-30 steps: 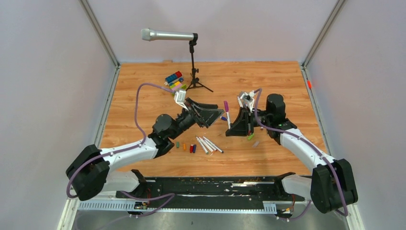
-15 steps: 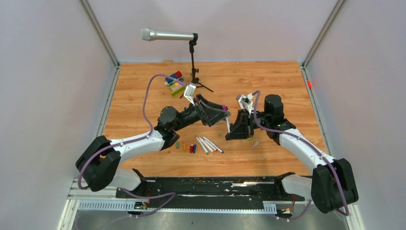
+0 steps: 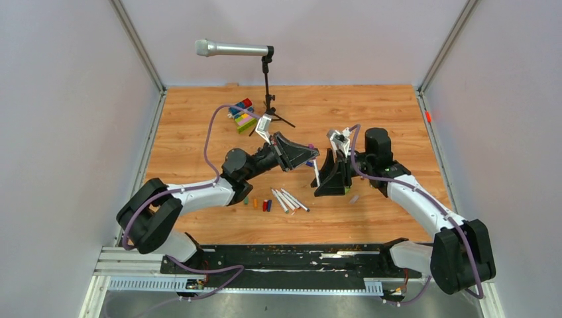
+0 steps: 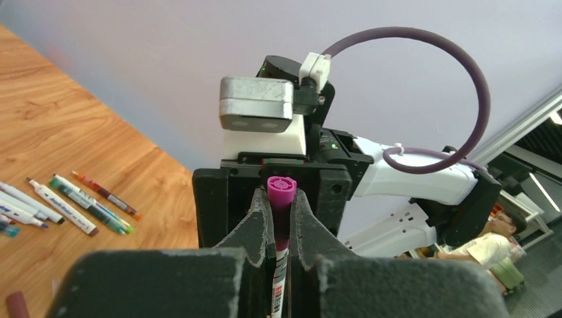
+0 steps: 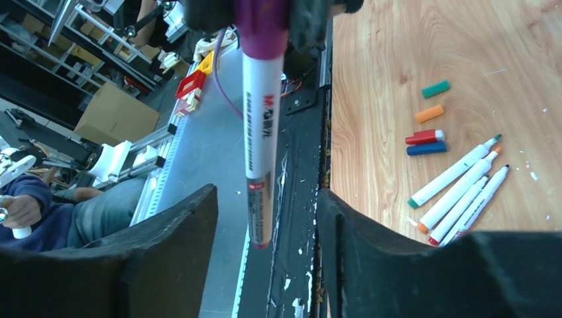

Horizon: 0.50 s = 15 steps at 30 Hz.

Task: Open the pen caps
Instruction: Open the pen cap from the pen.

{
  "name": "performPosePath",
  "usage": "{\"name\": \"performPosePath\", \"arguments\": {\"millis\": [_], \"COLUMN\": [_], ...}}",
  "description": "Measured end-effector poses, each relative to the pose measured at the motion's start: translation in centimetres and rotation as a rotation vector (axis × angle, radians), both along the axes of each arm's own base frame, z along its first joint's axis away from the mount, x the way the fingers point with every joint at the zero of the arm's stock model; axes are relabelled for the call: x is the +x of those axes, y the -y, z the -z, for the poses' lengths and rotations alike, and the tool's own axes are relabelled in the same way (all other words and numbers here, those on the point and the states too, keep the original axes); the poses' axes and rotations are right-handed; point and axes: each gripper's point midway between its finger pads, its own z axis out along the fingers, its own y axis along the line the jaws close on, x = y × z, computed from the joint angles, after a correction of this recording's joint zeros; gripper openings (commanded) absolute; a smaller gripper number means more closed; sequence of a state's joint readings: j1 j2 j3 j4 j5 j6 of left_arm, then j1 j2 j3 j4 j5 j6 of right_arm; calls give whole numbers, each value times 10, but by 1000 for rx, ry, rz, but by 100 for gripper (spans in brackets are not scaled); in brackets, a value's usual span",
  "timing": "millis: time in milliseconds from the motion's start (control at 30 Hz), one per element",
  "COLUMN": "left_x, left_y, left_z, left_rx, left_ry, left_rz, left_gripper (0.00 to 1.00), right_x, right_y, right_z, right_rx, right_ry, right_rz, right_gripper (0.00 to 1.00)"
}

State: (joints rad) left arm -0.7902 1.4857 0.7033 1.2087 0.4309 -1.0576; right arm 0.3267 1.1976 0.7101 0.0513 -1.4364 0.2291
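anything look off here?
One thing: the purple pen hangs by its purple cap alone, pinched in the left gripper. The right gripper has its jaws open either side of the barrel, not touching it, so nothing holds the barrel. Loose caps and uncapped pens on the table lie tidy.

Location type: robotics laboratory test cell. The wood-grain table [image 3: 371,106] is enclosed left, right and far by plain panels [image 3: 66,99] in aluminium posts [image 3: 139,46]. Two robot arms [image 3: 199,195] mount on a black rail [image 3: 298,255] at the near edge. A microphone [image 3: 232,48] stands at the far side. Outside the cell are shelving [image 5: 59,46], a cardboard box [image 5: 109,112] and seated staff [image 5: 40,205].
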Motion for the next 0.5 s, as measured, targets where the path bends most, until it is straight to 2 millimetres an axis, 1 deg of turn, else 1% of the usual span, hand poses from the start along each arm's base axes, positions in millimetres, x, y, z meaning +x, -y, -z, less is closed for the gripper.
{"name": "performPosePath", "arguments": {"millis": [67,133,267,367,400,433,467,500], "left_x": [1,1,-10,-14,-14,-13,-12,-10], "left_y": [-1,-2,1,6,6,7,7,7], "left_z": [1,7,20,28,30,32,34,35], "left_rx": [1,19,63,92,101,109,116,121], "left_ry": [-10,-33,-61,-71,-74,-77,-78,-79], "left_rz": [-16,-47,-88,-115,-125,-135,-148,-159], "left_gripper": [0,0,0,0,0,0,0,0], "right_x": [2,5,11,15,16,17,18,19], "right_y": [0,1,4,4,4,4,4,4], "right_z": [-2,-3,-2,0,0,1,1,1], "right_rx": [-3,-7,-20,-32,-35,-38,-41,-43], "right_ry": [15,33,38,34,32,29,28,27], "right_rz": [9,26,67,93,99,105,112,118], "right_gripper": [61,61,58,55,48,29,6,0]}}
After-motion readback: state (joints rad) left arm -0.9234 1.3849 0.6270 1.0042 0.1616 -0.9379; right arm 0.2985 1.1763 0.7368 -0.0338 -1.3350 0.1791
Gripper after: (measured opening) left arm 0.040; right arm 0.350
